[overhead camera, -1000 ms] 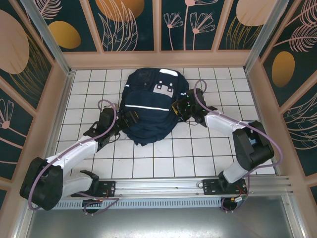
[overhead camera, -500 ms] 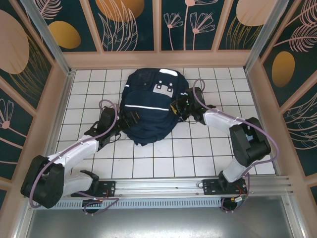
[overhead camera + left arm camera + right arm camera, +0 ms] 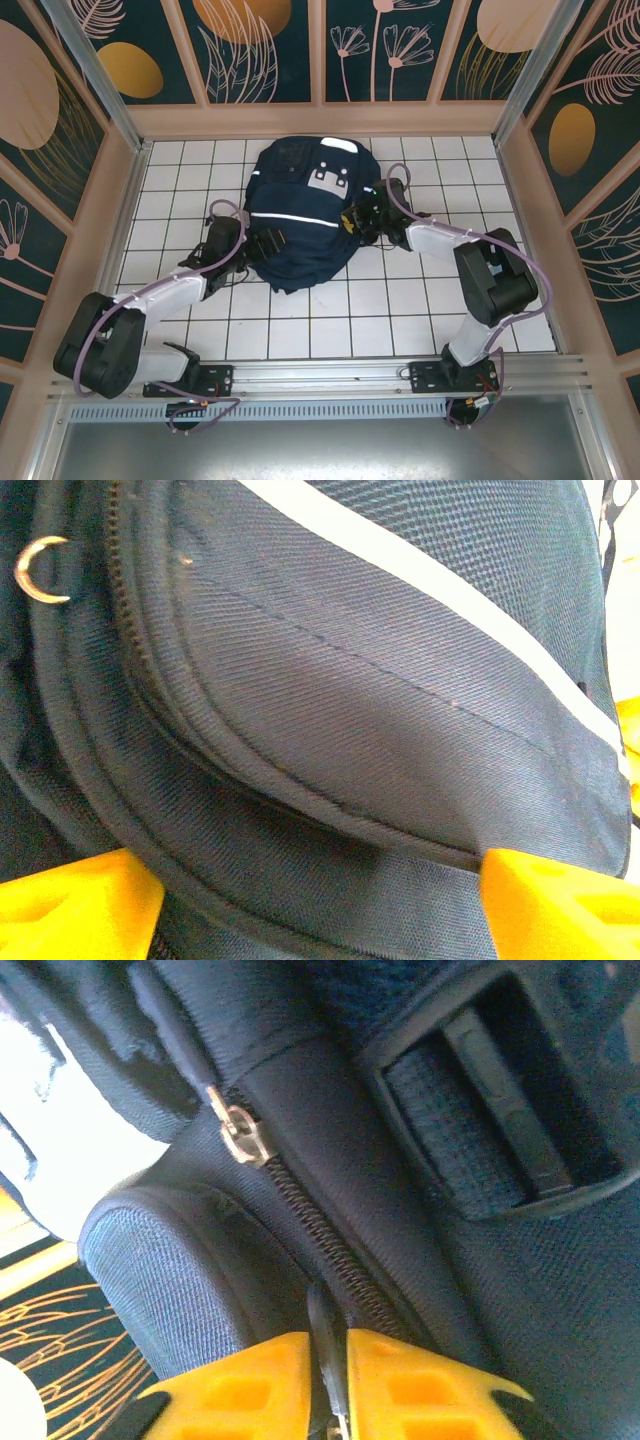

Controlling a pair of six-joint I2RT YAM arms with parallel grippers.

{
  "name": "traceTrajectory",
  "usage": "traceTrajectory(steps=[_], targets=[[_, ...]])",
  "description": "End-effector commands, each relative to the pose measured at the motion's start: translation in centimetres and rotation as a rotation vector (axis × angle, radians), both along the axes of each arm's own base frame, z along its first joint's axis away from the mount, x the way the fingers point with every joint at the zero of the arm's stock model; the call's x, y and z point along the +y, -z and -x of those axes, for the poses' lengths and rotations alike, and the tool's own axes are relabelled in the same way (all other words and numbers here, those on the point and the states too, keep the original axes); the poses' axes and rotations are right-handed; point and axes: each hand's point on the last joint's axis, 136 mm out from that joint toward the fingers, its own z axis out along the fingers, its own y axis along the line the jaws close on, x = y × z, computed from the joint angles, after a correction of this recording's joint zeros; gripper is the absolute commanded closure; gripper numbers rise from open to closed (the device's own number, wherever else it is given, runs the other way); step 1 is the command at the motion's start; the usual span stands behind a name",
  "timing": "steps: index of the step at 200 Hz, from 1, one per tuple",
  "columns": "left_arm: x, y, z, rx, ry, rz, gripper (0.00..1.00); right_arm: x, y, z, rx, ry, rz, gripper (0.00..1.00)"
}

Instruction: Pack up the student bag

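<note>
Navy student bag on white tiled table.

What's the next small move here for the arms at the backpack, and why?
Probably close the left gripper on the student bag's fabric to brace it. Its fingers straddle a bulging seam, wide apart, while the right gripper is pinched on a thin dark strip beside the zipper, likely its pull. Bracing first should keep the bag from sliding once that pull begins.

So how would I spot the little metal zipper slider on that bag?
Find the big navy student bag mid-table. On its right side, zipper teeth run up from the right gripper. The slider sits at their top end: small pale metal, unlike the large black plastic buckle beside it.
</note>
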Motion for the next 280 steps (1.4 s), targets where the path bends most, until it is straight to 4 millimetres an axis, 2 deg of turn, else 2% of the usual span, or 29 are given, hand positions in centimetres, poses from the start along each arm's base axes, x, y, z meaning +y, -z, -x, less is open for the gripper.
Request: traceTrajectory(steps=[1, 16, 54, 95, 99, 126, 150, 158, 163, 180, 188, 205, 232, 256, 280], targets=[[-1.9, -0.3, 0.2, -0.024, 0.088, 0.065, 0.24, 1.8, -0.3, 0.3, 0.015, -0.048, -0.075, 0.92], [-2.1, 0.0, 0.1, -0.016, 0.095, 0.071, 0.26, 1.8, -0.5, 0.6, 0.012, -0.047, -0.076, 1.00], [-1.9, 0.4, -0.2, -0.018, 0.077, 0.063, 0.26, 1.4, -1.8, 2.2, -0.006, -0.064, -0.067, 1.00], [-1.6, 0.4, -0.5, -0.026, 0.057, 0.051, 0.25, 1.4, -1.4, 6.6, 0.052, -0.129, -0.020, 1.00], [-1.6, 0.4, -0.5, -0.025, 0.058, 0.051, 0.24, 1.9, -1.4, 7.5, 0.057, -0.151, -0.022, 1.00], [-1.7, 0.5, -0.6, -0.024, 0.055, 0.060, 0.24, 2.5, -1.0, 10.9, 0.105, -0.188, -0.025, 1.00], [-1.8, 0.2, -0.8, -0.029, 0.051, 0.067, 0.24, 3.5, -1.3, 12.8, 0.097, -0.229, -0.050, 1.00], [-1.8, 0.1, -0.8, -0.031, 0.047, 0.070, 0.23, 3.2, -1.4, 12.7, 0.070, -0.233, -0.012, 0.80], [-1.7, 0.0, -0.8, -0.032, 0.043, 0.072, 0.22, 2.7, -1.3, 12.6, 0.064, -0.227, 0.031, 0.72], [-1.6, -0.4, -0.8, -0.035, 0.033, 0.070, 0.20, 0.5, -2.0, 11.8, -0.018, -0.195, 0.163, 0.51], [-1.5, -0.6, -0.8, -0.037, 0.030, 0.066, 0.19, -0.5, -2.7, 11.0, -0.075, -0.186, 0.220, 0.46], [-1.1, -0.9, -0.7, -0.040, 0.021, 0.054, 0.17, -2.1, -4.6, 9.3, -0.247, -0.220, 0.374, 0.42], [-0.7, -1.0, -0.4, -0.041, 0.009, 0.041, 0.16, -1.9, -6.8, 7.7, -0.530, -0.437, 0.570, 0.41], [-0.7, -1.1, -0.3, -0.039, 0.008, 0.039, 0.15, -0.9, -6.9, 7.6, -0.703, -0.667, 0.685, 0.43], [-0.5, -1.2, -0.3, -0.036, 0.004, 0.037, 0.13, -0.1, -6.6, 7.9, -0.785, -0.843, 0.724, 0.45]])
